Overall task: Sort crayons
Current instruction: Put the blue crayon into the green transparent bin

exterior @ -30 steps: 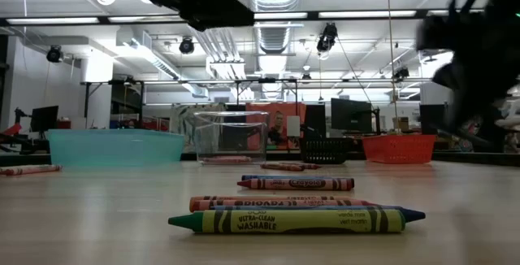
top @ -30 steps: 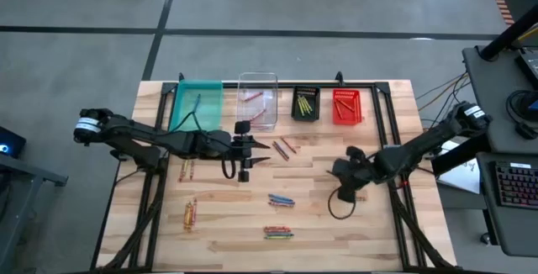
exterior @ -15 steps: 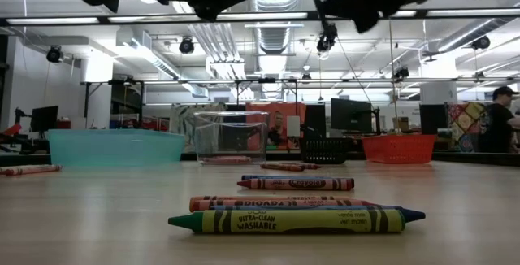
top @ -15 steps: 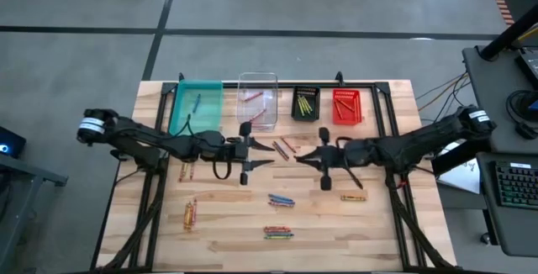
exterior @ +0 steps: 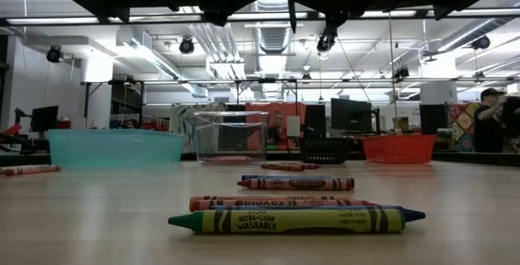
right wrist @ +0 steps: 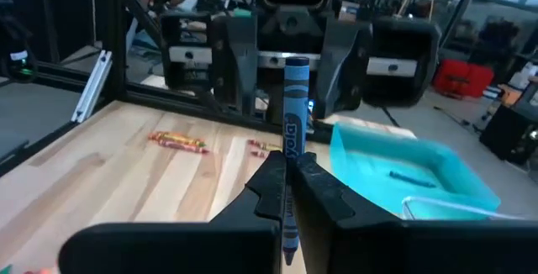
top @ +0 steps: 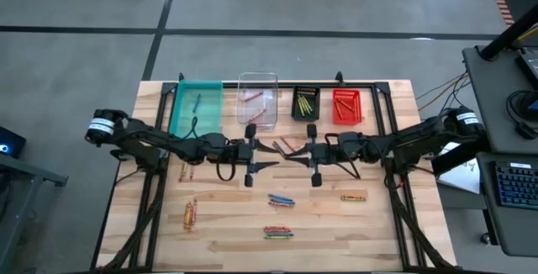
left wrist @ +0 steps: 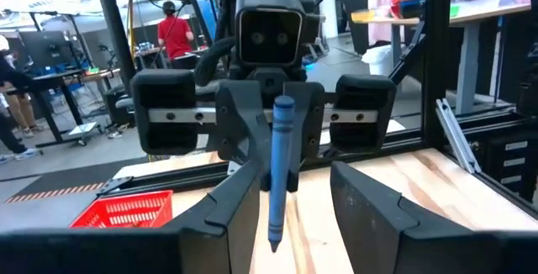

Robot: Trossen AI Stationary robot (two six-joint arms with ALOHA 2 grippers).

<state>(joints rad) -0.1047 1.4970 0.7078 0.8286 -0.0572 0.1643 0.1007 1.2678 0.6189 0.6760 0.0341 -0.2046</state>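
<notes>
The right hand, clamped on a blue crayon, has swung in to face the open left hand mid-worktop; looks like a handover.

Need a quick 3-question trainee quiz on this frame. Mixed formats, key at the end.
1. True or false: the right gripper is shut on a blue wax crayon.
2. The left gripper's fingers are: A) open, B) shut on a yellow crayon, C) down inside the red basket.
3. Fill in: the clear plastic bin stands between the black mesh basket and the ____ bin.
Key: 1 true; 2 A; 3 teal.
</notes>
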